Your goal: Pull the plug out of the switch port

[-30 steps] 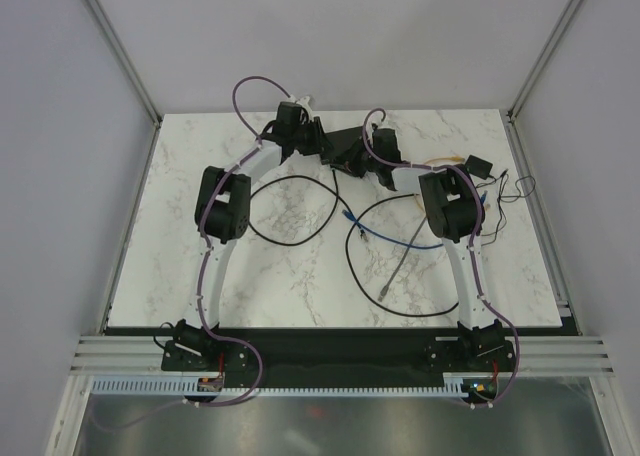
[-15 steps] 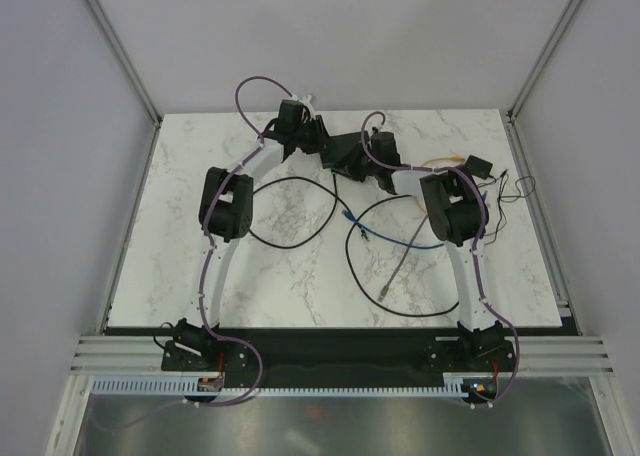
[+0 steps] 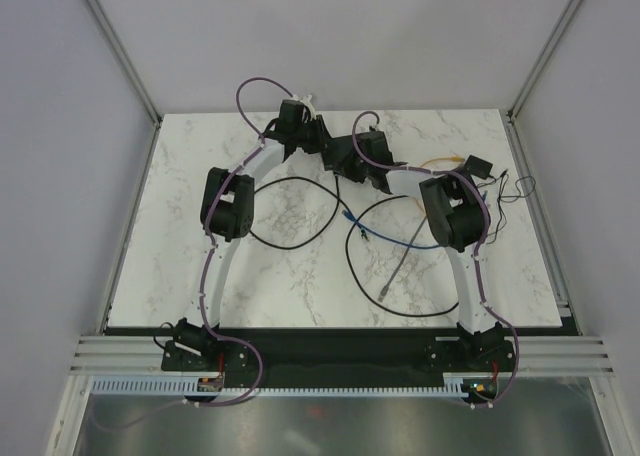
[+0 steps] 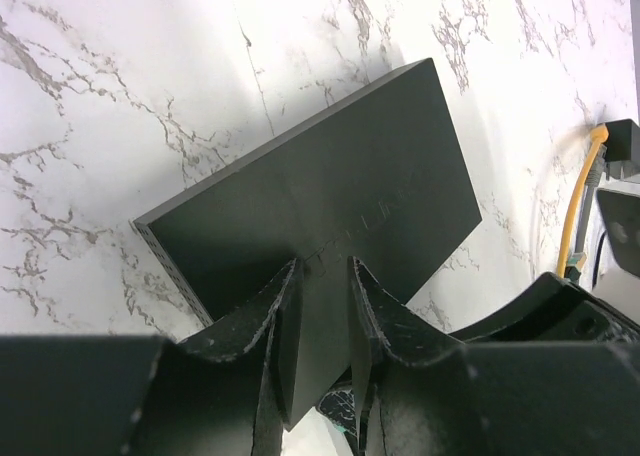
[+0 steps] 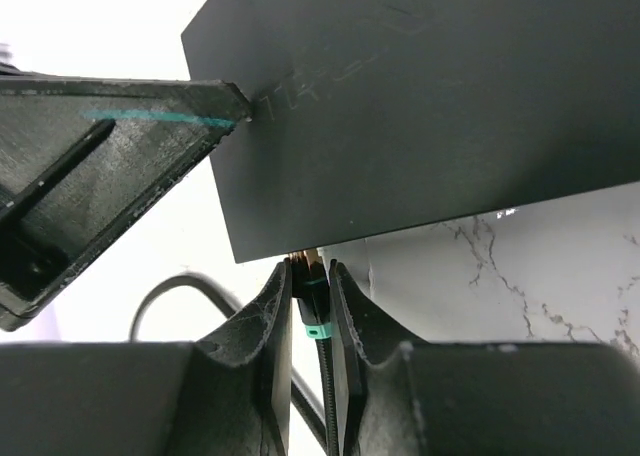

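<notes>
- We see the marble table (image 3: 190, 176), with loose cables (image 3: 352, 238) lying across its middle.
- The switch (image 4: 330, 196) is toward the table's far middle, between both grippers.
- Our left gripper (image 4: 322, 271) rests against the switch's top face.
- Our right gripper (image 5: 310, 268) pinches the plug (image 5: 312, 298), whose tip meets the switch's edge.
</notes>
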Robot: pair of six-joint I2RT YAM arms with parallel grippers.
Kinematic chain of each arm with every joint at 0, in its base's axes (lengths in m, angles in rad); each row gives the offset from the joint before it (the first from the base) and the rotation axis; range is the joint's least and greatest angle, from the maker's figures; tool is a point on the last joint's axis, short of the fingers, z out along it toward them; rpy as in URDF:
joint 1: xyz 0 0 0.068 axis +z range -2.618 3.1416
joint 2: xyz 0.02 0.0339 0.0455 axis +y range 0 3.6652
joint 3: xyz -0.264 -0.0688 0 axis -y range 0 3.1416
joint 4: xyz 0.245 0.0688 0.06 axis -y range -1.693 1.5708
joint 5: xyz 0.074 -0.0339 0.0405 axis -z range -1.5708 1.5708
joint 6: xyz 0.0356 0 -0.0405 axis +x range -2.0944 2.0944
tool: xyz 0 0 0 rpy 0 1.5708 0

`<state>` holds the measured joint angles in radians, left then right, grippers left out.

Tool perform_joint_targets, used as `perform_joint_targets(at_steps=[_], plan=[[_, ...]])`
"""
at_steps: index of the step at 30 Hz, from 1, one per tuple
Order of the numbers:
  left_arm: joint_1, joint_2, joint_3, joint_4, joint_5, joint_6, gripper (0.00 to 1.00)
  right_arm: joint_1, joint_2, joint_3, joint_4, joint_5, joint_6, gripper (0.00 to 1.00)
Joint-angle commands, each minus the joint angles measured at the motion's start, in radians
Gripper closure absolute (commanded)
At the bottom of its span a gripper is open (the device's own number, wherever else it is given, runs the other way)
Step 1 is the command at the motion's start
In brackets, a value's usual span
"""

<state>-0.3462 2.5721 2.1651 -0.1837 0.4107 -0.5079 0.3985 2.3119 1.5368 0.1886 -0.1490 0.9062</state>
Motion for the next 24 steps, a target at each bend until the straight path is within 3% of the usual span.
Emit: perform_joint_targets(at_steps=[1, 5, 7, 11, 13, 20, 24], plan=[[0.006, 0.005, 0.001, -0.059, -0.038, 0.026, 0.67, -0.018, 0.043, 0.019, -0.259, 0.259, -0.180, 1.00], [0.003, -0.068, -0.042, -0.020, -0.055, 0.098, 0.65, -0.029, 0.049, 0.036, -0.232, 0.227, -0.274, 1.00], [-0.005, -0.146, -0.173, 0.035, -0.119, 0.159, 0.60, -0.044, 0.058, 0.026, -0.196, 0.099, -0.267, 1.00], [-0.049, -0.341, -0.425, 0.145, -0.335, 0.381, 0.41, -0.064, 0.072, 0.049, -0.198, 0.028, -0.282, 1.00], [-0.054, -0.389, -0.530, 0.162, -0.377, 0.419, 0.39, -0.070, 0.078, 0.059, -0.196, -0.018, -0.286, 1.00], [-0.154, -0.345, -0.472, 0.121, -0.570, 0.603, 0.35, -0.093, 0.101, 0.066, -0.150, -0.152, -0.279, 1.00], [-0.158, -0.299, -0.401, 0.099, -0.578, 0.597, 0.36, -0.096, 0.087, 0.051, -0.149, -0.159, -0.273, 1.00]])
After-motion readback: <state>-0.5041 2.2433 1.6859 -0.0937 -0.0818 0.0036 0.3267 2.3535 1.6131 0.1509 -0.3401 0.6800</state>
